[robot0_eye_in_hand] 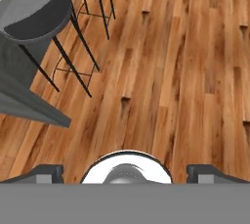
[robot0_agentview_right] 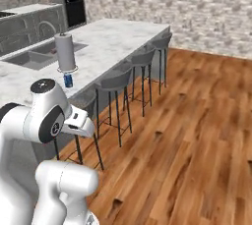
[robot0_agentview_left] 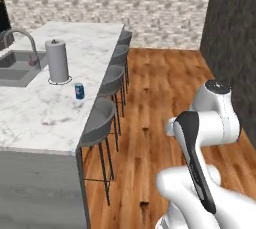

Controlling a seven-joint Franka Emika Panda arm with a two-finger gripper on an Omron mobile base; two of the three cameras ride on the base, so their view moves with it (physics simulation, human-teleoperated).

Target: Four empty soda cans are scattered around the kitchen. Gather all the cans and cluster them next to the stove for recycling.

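Observation:
One blue soda can (robot0_agentview_left: 79, 91) (robot0_agentview_right: 68, 80) stands upright on the white marble island counter (robot0_agentview_left: 35, 118) (robot0_agentview_right: 113, 37), close to its stool-side edge and just in front of the paper towel roll. The arm is folded up over the base, well back from the can and off the counter. In the hand view my gripper (robot0_eye_in_hand: 127, 174) points down at the wooden floor, its two dark fingertips (robot0_eye_in_hand: 49, 173) far apart, open with nothing between them. The stove is partly in view on the back counter, at the far left.
A tall grey paper towel roll (robot0_agentview_left: 57, 60) (robot0_agentview_right: 65, 52) stands beside a sink (robot0_agentview_left: 15, 68) (robot0_agentview_right: 34, 57) with a curved faucet (robot0_agentview_left: 22, 35). Grey bar stools (robot0_agentview_left: 100, 123) (robot0_agentview_right: 115, 79) (robot0_eye_in_hand: 36, 3) line the island. Wooden floor (robot0_agentview_left: 160, 98) stretches to the right. A black wall oven (robot0_agentview_right: 74, 3) stands at the back.

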